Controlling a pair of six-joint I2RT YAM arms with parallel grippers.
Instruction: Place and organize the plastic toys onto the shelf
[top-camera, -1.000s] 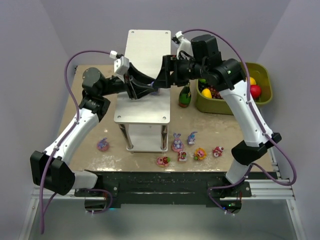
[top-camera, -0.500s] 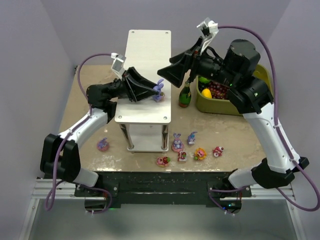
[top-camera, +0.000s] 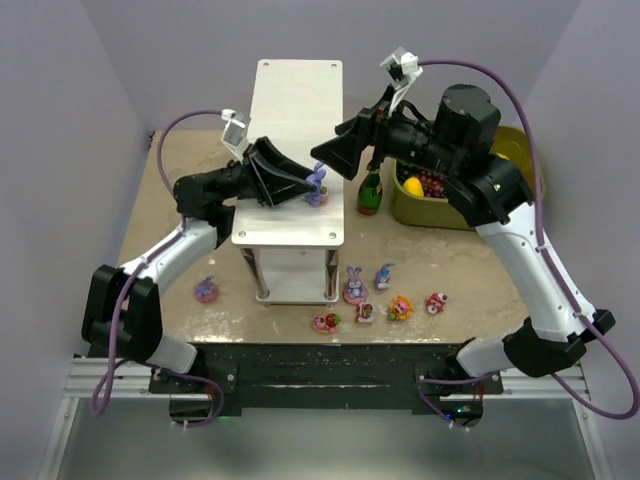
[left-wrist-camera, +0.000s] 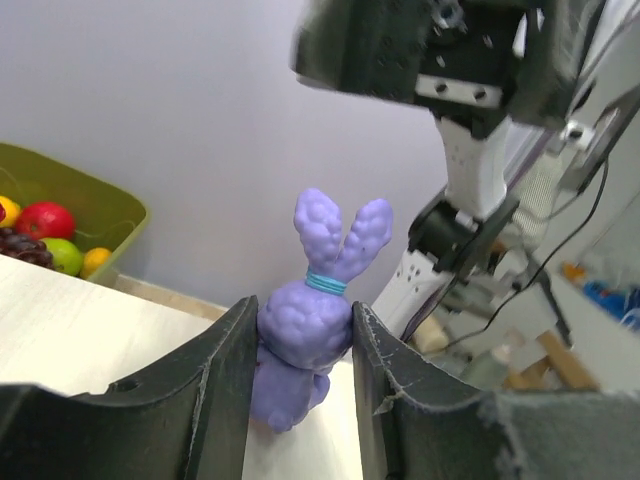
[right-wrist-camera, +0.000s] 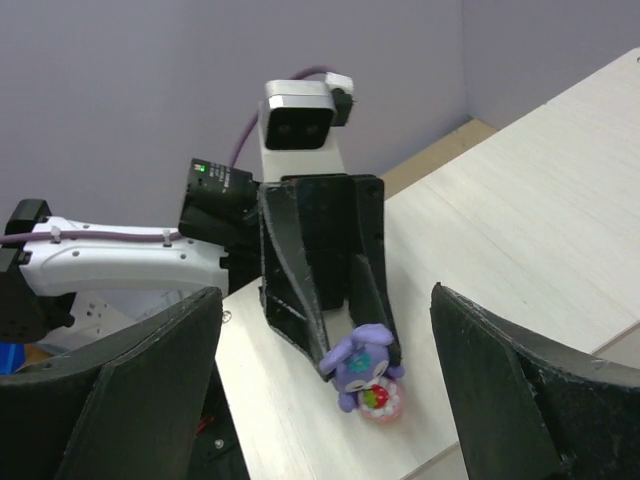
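The purple bunny (top-camera: 316, 186) is clamped between the fingers of your left gripper (top-camera: 308, 190). It stands upright with its ears up. Its pink base sits low against the top board of the shelf (top-camera: 295, 100), close to the board's right edge in the nearer half. In the left wrist view the two dark pads (left-wrist-camera: 225, 370) press on both flanks of the bunny (left-wrist-camera: 315, 320), so that gripper is closed on it.

Your right gripper (top-camera: 325, 162) hangs just beside the toy, a little above the shelf's right edge and pointing toward it. Its jaws are spread wide and hold nothing. Through the right wrist camera you look between those fingers (right-wrist-camera: 150, 390) straight at the bunny (right-wrist-camera: 362, 365) and at the left gripper (right-wrist-camera: 350, 340) holding it over the pale board (right-wrist-camera: 520, 200).

Down on the table (top-camera: 450, 260), in front of the shelf legs, the other toys lie loose: a second purple bunny (top-camera: 354, 284), a smaller purple figure (top-camera: 384, 275), and small pink, red and yellow pieces (top-camera: 400, 307) in a row. A single pink piece (top-camera: 206, 290) lies off to the left.

A dark green bottle (top-camera: 370, 192) stands just right of the shelf. Beyond it is the olive-green bin (top-camera: 528, 150) with fruit.
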